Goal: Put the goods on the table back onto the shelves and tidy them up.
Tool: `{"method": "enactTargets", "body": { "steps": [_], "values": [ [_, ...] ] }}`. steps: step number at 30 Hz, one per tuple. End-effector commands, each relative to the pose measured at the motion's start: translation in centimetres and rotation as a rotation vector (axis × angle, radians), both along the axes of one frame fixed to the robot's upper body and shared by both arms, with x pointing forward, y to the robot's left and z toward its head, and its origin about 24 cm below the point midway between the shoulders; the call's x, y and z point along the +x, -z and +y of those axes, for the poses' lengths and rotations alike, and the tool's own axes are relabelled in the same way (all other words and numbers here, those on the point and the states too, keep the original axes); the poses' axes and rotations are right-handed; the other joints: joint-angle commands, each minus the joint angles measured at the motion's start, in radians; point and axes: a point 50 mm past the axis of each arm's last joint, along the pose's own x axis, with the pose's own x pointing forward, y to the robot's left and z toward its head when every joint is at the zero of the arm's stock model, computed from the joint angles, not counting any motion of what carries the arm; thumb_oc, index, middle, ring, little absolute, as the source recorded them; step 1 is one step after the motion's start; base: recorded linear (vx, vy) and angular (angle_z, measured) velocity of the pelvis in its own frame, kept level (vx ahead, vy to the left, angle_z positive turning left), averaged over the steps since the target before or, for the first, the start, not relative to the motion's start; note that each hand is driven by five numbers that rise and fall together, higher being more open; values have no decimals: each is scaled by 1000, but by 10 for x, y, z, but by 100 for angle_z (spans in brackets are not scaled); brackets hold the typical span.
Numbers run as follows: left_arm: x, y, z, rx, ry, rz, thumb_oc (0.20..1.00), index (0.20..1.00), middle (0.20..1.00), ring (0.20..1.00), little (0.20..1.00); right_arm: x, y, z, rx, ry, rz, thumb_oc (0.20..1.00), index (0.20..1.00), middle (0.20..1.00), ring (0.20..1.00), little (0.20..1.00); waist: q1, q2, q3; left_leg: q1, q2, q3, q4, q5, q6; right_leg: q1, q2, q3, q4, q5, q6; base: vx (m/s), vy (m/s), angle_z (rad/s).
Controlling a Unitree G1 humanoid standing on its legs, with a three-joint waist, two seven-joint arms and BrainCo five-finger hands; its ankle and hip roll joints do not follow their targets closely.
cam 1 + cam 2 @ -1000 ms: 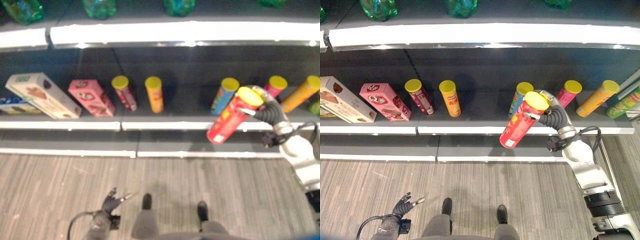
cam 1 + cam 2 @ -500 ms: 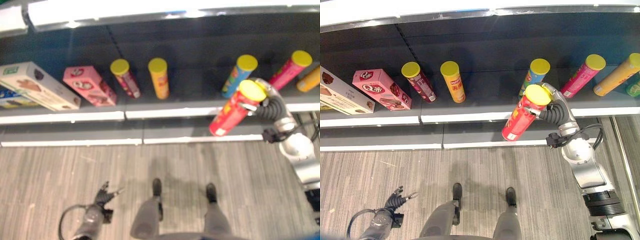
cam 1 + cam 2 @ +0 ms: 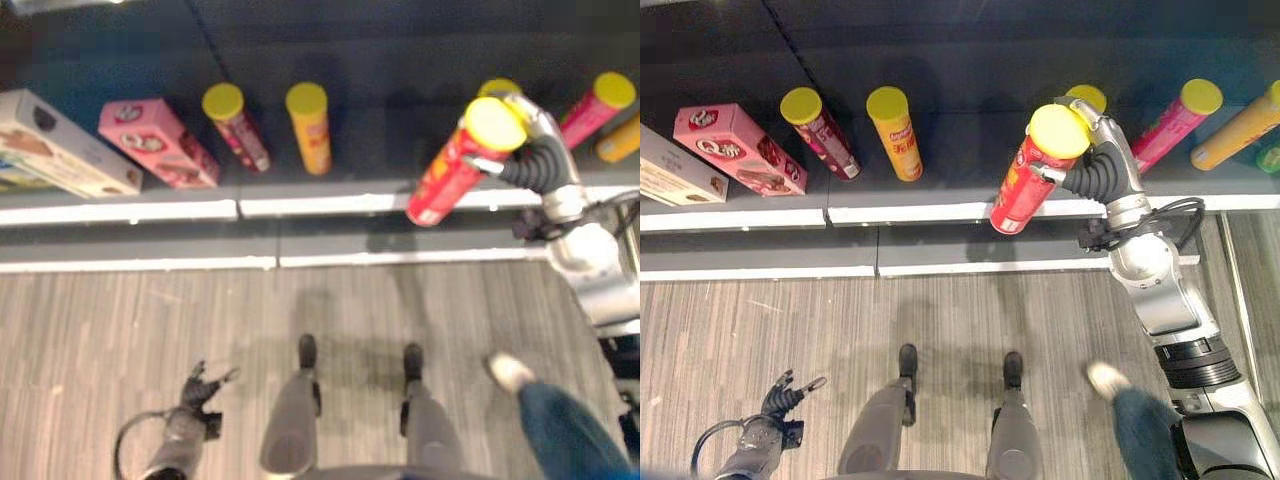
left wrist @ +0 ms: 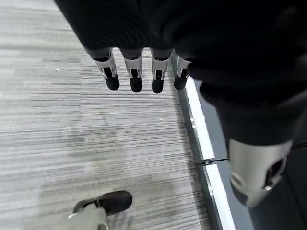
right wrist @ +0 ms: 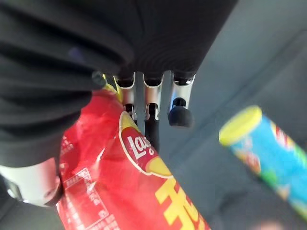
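My right hand [image 3: 1102, 168] is shut on a red chip can [image 3: 1025, 180] with a yellow lid. The can hangs tilted over the front edge of the dark shelf [image 3: 940, 212], lid uppermost. In the right wrist view my fingers [image 5: 149, 103] curl over the red can [image 5: 139, 191], and a blue can [image 5: 264, 141] with a yellow lid lies on the shelf just behind. That blue can's lid [image 3: 1087, 96] peeks out behind my hand. My left hand [image 3: 201, 386] hangs low over the floor, its fingers [image 4: 135, 79] straight and holding nothing.
On the shelf lie a white box [image 3: 665, 175], a pink box [image 3: 735, 150], a dark red can [image 3: 820, 130], a yellow can [image 3: 895, 130], a magenta can [image 3: 1175, 120] and an orange can [image 3: 1240, 125]. A person's shoe and blue trouser leg [image 3: 1130, 410] stand at the lower right.
The camera has tipped down and nearer the shelf. My right hand still holds the red can over the shelf's edge. A person's foot has come in at the lower right.
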Motion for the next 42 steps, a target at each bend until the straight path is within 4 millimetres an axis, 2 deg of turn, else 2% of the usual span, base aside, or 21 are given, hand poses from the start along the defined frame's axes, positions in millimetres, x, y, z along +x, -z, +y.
{"method": "enactTargets", "body": {
  "steps": [1,5,9,19,26,39,42],
  "values": [
    [16,-25,23,107,33,-82,1000,1000,1000,1000,1000,-14,-51,17,-51,-47,-262,200,200,200,200,200,1,11,-30,-63,88,-6,81,-71,-96,-64,-68,44,81,-22,35,-41,132,2],
    [14,-27,27,118,25,-90,1000,1000,1000,1000,1000,-12,-56,17,-58,-20,-295,200,200,200,200,200,7,11,-26,-103,83,-5,138,-96,-86,-83,-78,48,90,-21,32,-27,29,1],
    [-2,-19,38,122,-54,-36,1000,1000,1000,1000,1000,-7,-62,19,-81,14,-324,200,200,200,200,200,31,13,-16,-146,82,-15,192,-120,-80,-92,-91,37,102,-29,33,-7,-4,3],
    [-7,-14,35,108,-98,-26,1000,1000,1000,1000,1000,12,-72,28,-100,60,-348,200,200,200,200,200,47,25,0,-165,76,-20,159,-97,-80,-128,-99,26,102,-21,33,-3,-1,0],
    [-4,-12,29,113,-53,-16,1000,1000,1000,1000,1000,14,-64,28,-101,76,-332,200,200,200,200,200,45,35,5,-151,78,-21,147,-97,-84,-119,-91,32,104,-30,33,7,-5,1],
    [1,-13,26,119,-42,-20,1000,1000,1000,1000,1000,10,-52,27,-69,73,-317,200,200,200,200,200,35,32,-7,-144,84,-19,152,-103,-86,-114,-84,33,110,-38,33,6,-6,3],
    [0,-12,25,126,-31,-6,1000,1000,1000,1000,1000,10,-46,28,-62,64,-299,200,200,200,200,200,30,27,-18,-119,85,-18,109,-85,-91,-101,-80,29,91,-30,36,26,-15,0]
  ]
}}
